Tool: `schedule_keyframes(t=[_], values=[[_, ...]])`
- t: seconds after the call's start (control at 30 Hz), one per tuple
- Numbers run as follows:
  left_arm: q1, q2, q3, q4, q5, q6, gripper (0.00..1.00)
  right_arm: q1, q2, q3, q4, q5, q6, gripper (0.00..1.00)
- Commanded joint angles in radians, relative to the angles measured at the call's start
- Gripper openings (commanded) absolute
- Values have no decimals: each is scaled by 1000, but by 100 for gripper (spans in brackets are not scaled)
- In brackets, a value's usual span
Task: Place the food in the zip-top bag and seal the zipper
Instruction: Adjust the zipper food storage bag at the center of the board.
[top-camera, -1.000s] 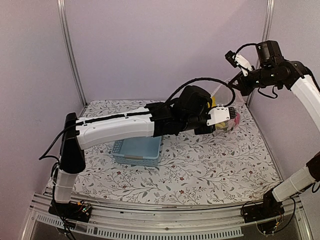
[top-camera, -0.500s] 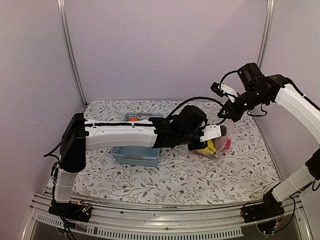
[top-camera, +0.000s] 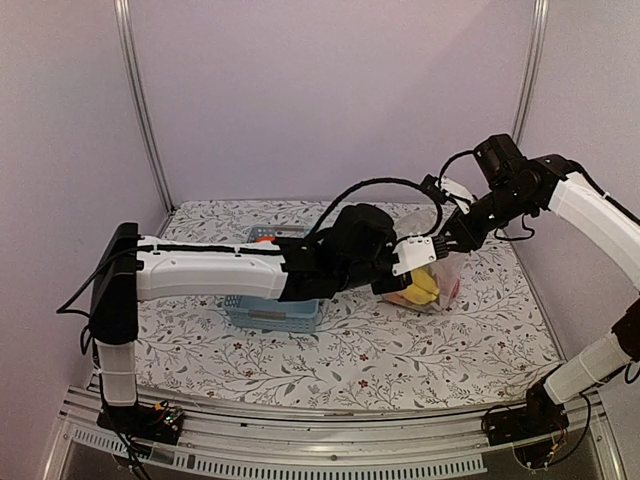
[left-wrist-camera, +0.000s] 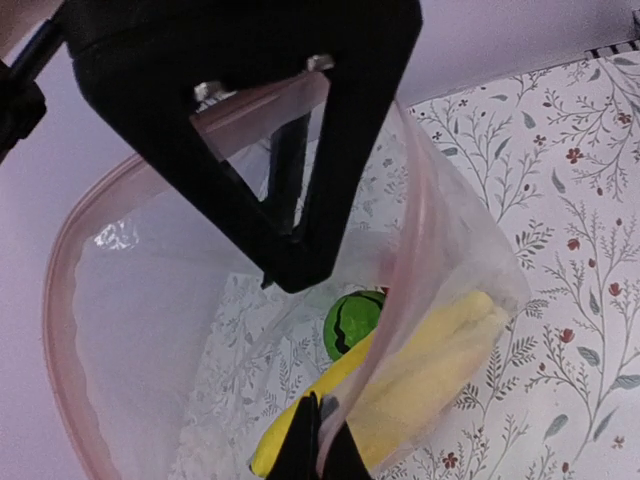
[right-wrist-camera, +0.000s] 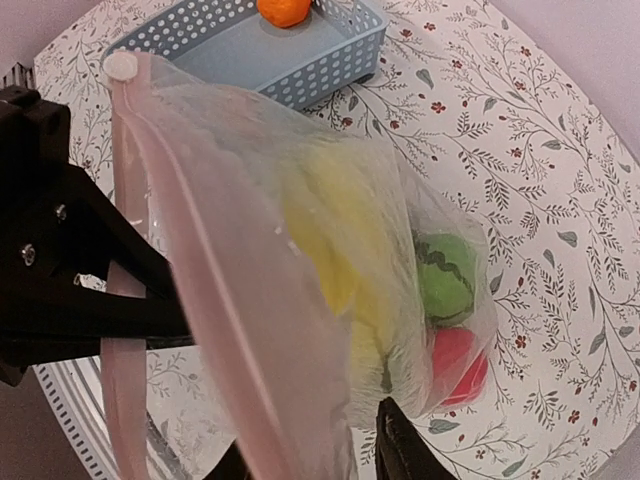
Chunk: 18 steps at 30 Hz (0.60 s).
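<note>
Counting | bag (right-wrist-camera: 230, 250): 1 watermelon (right-wrist-camera: 445, 278), 1 red piece (right-wrist-camera: 458, 365) | basket (right-wrist-camera: 312, 76): 1 orange (right-wrist-camera: 285, 10)

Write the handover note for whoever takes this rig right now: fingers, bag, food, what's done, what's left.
Left gripper: fingers shut on the mouth edge of the zip-top bag.
Right gripper: partly open at another part of that rim; the mouth is open.
In the bag: yellow bananas, a green piece, a red piece.
An orange piece lies in the blue basket.
Done: those pieces are bagged.
Left: bag the orange piece, then press the zipper shut; it is open now.
</note>
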Motion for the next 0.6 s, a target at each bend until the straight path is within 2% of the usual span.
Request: schedule_keyframes(t=[0.0, 0.07, 0.2, 0.33, 0.37, 0.43, 0.5, 0.57], values=[[-5, -21, -17, 59, -10, -16, 0, 1, -43, -56, 4, 43, 3, 34], [-5, -20, -17, 61, -8, -14, 0, 1, -57, -71, 11, 65, 6, 34], [-6, -18, -17, 57, -7, -14, 0, 1, -83, -59, 14, 102, 9, 27], [-7, -19, -13, 37, 0, -13, 0, 1, -88, -23, 17, 141, 11, 4], [-8, -20, -11, 29, 1, -14, 0, 1, -87, -15, 21, 158, 11, 1], [-9, -22, -9, 25, -7, -14, 0, 1, -87, -15, 42, 201, 6, 0], [-13, -28, -2, 26, -21, -20, 7, 1, -82, -12, 51, 241, 2, 0], [-18, -44, -2, 39, -39, -30, 22, 1, -76, -2, 57, 279, 2, 0]])
